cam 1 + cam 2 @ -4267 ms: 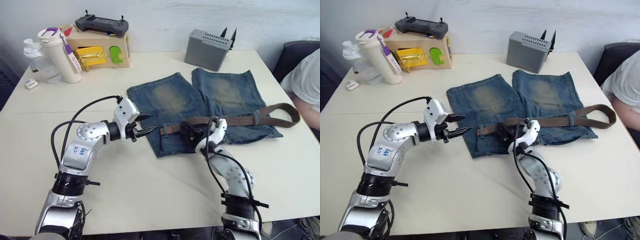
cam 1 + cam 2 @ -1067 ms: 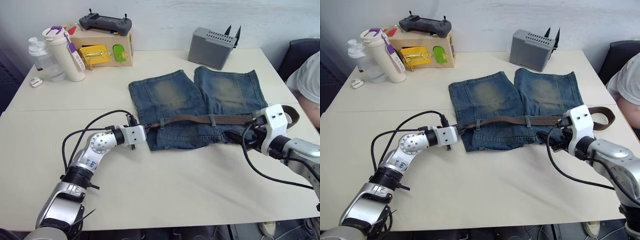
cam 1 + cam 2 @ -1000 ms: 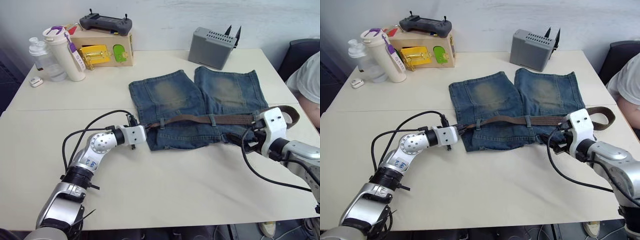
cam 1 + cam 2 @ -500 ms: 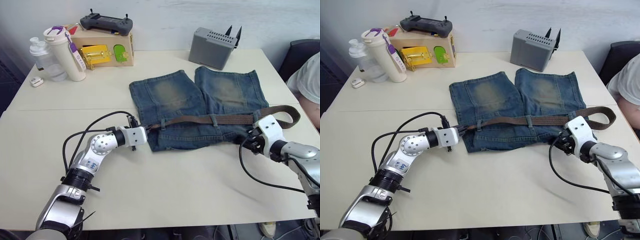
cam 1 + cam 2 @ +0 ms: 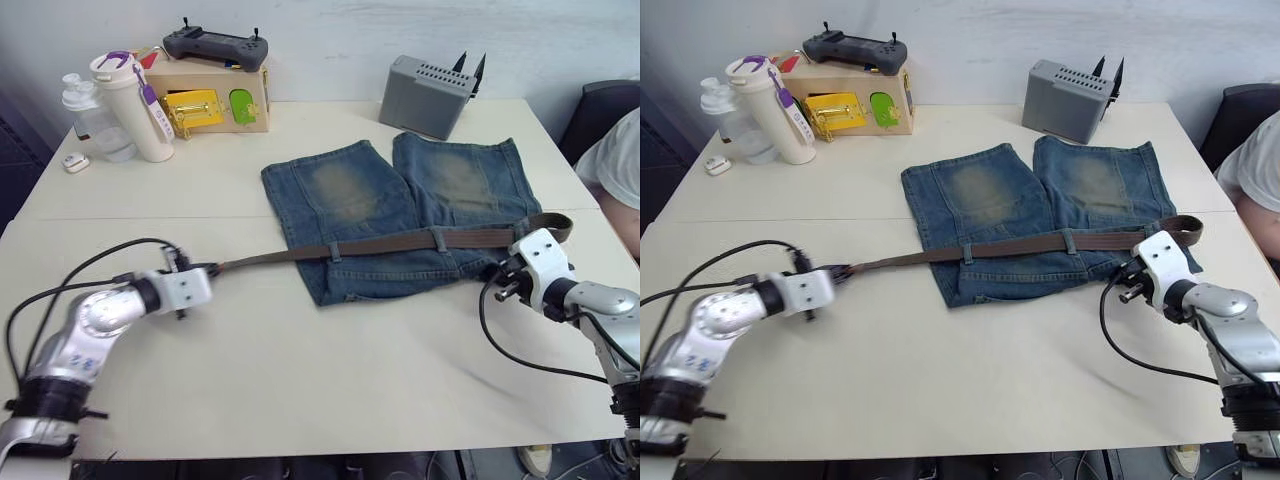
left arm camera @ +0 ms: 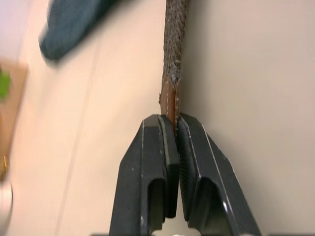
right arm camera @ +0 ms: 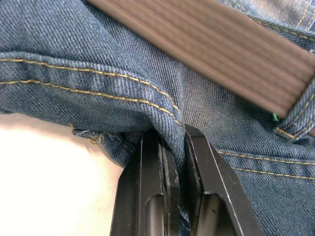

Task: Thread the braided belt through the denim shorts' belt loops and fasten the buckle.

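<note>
Tan belt tip (image 6: 170, 101) pinched, left hand (image 6: 173, 129)

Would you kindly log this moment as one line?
left gripper: shut on braided belt tip | right gripper: shut on denim shorts | belt: through loops

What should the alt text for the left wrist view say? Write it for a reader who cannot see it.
The left gripper has its two black jaws shut on the tan leather tip of the braided belt, which runs straight away from it over the pale table. A corner of the denim shorts lies off to one side.
</note>
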